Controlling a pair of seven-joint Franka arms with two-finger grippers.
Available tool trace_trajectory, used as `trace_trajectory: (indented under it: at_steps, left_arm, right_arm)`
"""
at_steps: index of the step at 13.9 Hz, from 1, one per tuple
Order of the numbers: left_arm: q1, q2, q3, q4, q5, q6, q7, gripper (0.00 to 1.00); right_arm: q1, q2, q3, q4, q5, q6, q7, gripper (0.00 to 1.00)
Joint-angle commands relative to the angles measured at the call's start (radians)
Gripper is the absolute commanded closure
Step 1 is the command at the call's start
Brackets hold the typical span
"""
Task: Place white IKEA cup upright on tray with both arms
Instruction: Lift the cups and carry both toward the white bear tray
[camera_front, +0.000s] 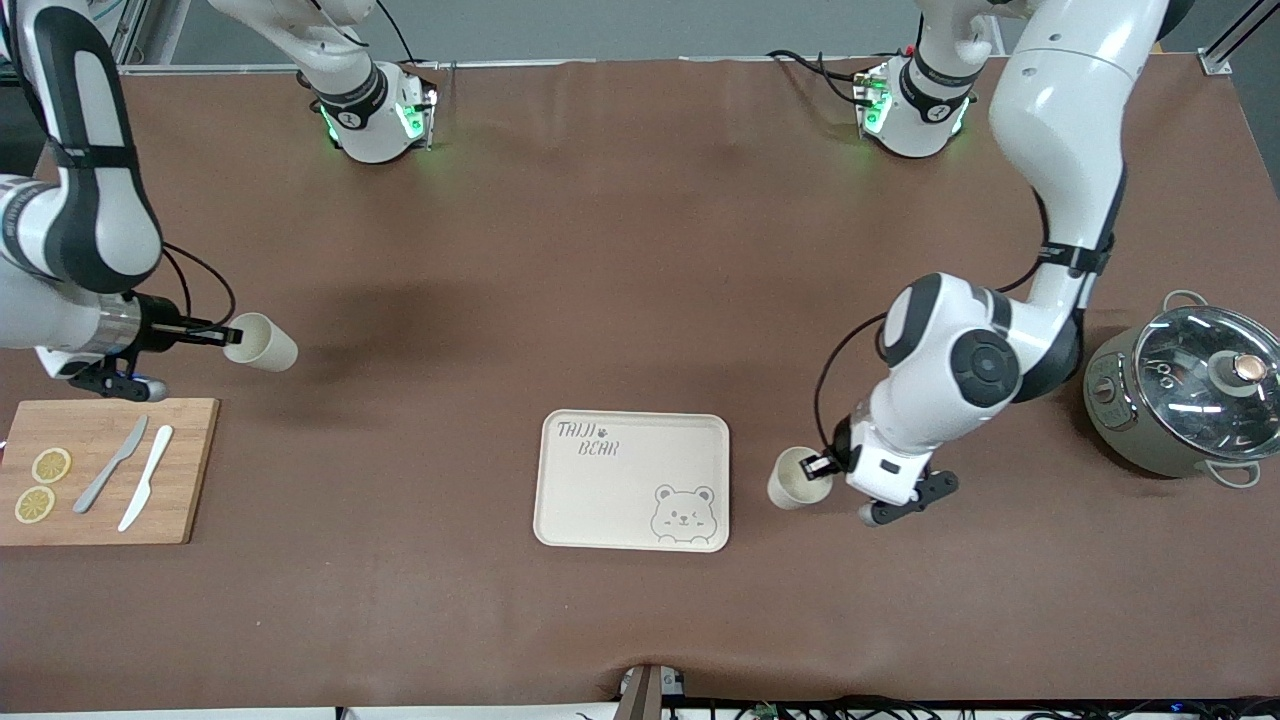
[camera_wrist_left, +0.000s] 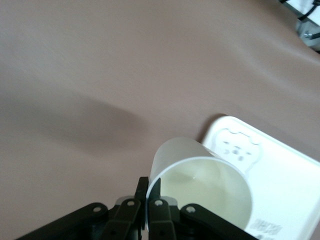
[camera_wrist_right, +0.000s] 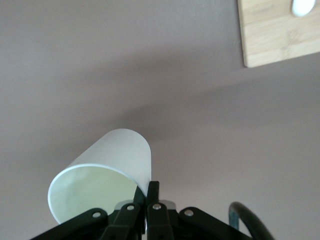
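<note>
- The tray (camera_front: 634, 480) lies flat on the worktop (camera_front: 640, 250), nearer the front camera than either base, and holds nothing yet.
- The left gripper (camera_front: 824, 466) is clamped on the rim of a white cup (camera_front: 797, 478), pinching its wall just beside the tray's edge at the left arm's end.
- That cup is tilted, its mouth turned toward the gripper and its closed base toward the tray.
- The right gripper (camera_front: 222, 336) is clamped on the rim of a second white cup (camera_front: 262, 343), held roughly upright over the worktop beside the bamboo cutting board (camera_front: 105, 470), well apart from the tray.
- The left arm looks far nearer; its cup probably needs little righting before it can stand on the tray.
</note>
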Motion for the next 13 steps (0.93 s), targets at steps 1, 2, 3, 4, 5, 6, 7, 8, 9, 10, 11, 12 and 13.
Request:
trace_trajectory:
  at_steps: [1,2,3,4,5,6,7,8,9,10,11,12,13]
  left_arm:
    - [-0.052,0.048,0.016,0.083,-0.015,-0.018,-0.078,1.0]
    - [-0.078,0.053,0.016,0.085,-0.014,-0.012,-0.113,1.0]
    - [-0.098,0.06,0.018,0.087,-0.012,-0.01,-0.15,1.0]
    - [-0.121,0.063,0.022,0.085,-0.006,-0.01,-0.187,1.0]
    - [-0.141,0.063,0.027,0.082,0.003,-0.01,-0.202,1.0]
    - [-0.152,0.069,0.027,0.079,0.011,-0.01,-0.206,1.0]
    - [-0.163,0.079,0.027,0.077,0.017,-0.01,-0.224,1.0]
    - [-0.174,0.091,0.027,0.079,0.017,-0.01,-0.245,1.0]
    - [-0.178,0.096,0.025,0.079,0.017,-0.01,-0.252,1.0]
    - [-0.181,0.1,0.025,0.077,0.018,-0.012,-0.252,1.0]
    - [-0.186,0.111,0.027,0.077,0.018,-0.013,-0.252,1.0]
    - [-0.186,0.122,0.027,0.076,0.028,-0.015,-0.252,1.0]
    - [-0.183,0.125,0.027,0.074,0.055,-0.016,-0.252,1.0]
  right_arm:
    - [0.002,0.012,0.004,0.115,0.016,-0.099,0.003,1.0]
    - [0.009,0.012,0.008,0.14,0.016,-0.12,0.007,1.0]
    - [0.028,0.012,0.009,0.16,0.017,-0.14,0.035,1.0]
    - [0.057,0.012,0.009,0.181,0.017,-0.157,0.106,1.0]
    - [0.097,0.012,0.009,0.197,0.017,-0.172,0.203,1.0]
    - [0.144,0.012,0.009,0.197,0.017,-0.172,0.293,1.0]
    - [0.189,0.012,0.009,0.198,0.017,-0.165,0.36,1.0]
    - [0.227,0.012,0.009,0.203,0.019,-0.16,0.412,1.0]
    - [0.271,0.018,0.009,0.221,0.022,-0.151,0.464,1.0]
    - [0.307,0.035,0.009,0.229,0.024,-0.119,0.525,1.0]
    - [0.337,0.053,0.01,0.229,0.03,-0.075,0.585,1.0]
    - [0.377,0.078,0.01,0.229,0.051,-0.03,0.634,1.0]
    - [0.419,0.104,0.01,0.231,0.088,0.016,0.689,1.0]
